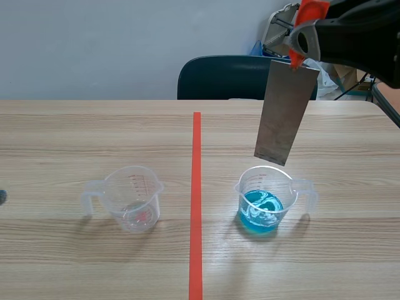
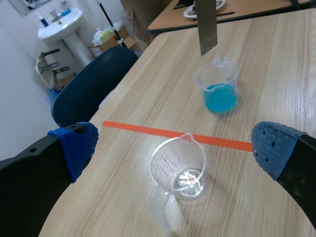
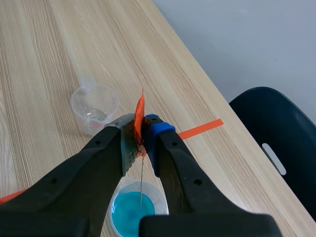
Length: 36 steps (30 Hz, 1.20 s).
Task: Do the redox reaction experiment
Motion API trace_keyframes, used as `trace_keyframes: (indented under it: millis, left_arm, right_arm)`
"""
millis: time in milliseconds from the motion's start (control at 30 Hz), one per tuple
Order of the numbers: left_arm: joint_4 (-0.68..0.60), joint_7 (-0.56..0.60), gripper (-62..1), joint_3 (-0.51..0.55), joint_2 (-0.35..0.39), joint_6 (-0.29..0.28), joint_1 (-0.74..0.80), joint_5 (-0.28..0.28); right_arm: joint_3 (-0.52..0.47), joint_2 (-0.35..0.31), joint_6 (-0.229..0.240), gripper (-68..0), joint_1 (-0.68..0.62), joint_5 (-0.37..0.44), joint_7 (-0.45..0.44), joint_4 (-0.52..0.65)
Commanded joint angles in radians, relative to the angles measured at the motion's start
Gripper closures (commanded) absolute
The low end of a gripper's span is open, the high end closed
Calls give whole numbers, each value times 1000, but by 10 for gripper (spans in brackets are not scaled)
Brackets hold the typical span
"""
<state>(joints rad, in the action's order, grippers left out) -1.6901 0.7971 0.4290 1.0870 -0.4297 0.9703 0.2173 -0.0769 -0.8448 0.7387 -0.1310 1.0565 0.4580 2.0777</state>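
Strip of grey metal (image 1: 284,115) is hanging upright, slightly tilted, from the right gripper (image 1: 299,45), which is reaching in high over the table's right half. The gripper's two fingers are clamping the strip's top end, where an orange tab (image 3: 139,111) is sticking out between the pads. The strip's lower end is hovering just above the rim of the cup of blue liquid (image 1: 265,200) and is not touching the liquid. That cup is standing on the table (image 1: 94,137) to the right of the orange tape line (image 1: 196,206), nearer the front edge than the far one, with its handle pointing toward the right edge. A clear cup (image 1: 132,199) is sitting on the other side of the line, its handle pointing toward the left edge. The left gripper (image 2: 174,145) is hanging to the left of the clear cup with its fingers spread wide and gripping nothing. A dark blue chair (image 1: 219,78) is standing beyond the far edge.
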Motion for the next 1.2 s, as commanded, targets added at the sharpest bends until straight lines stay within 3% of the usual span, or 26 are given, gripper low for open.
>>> trace_keyframes:
  millis: [0,400,933,1167]
  left_arm:
    - [-10,16,-623,8,-12,-3,14,11]
    - [39,36,-623,8,-28,-2,13,11]
    - [294,167,-623,23,-28,-2,13,3]
    - [417,364,-623,23,-28,-3,16,3]
  right_arm:
    - [-3,-8,7,-10,9,14,-11,4]
    - [-3,-8,7,-10,9,23,-11,4]
    - [-3,-8,7,-10,9,29,-11,4]
    - [-3,-8,7,-10,9,29,-11,4]
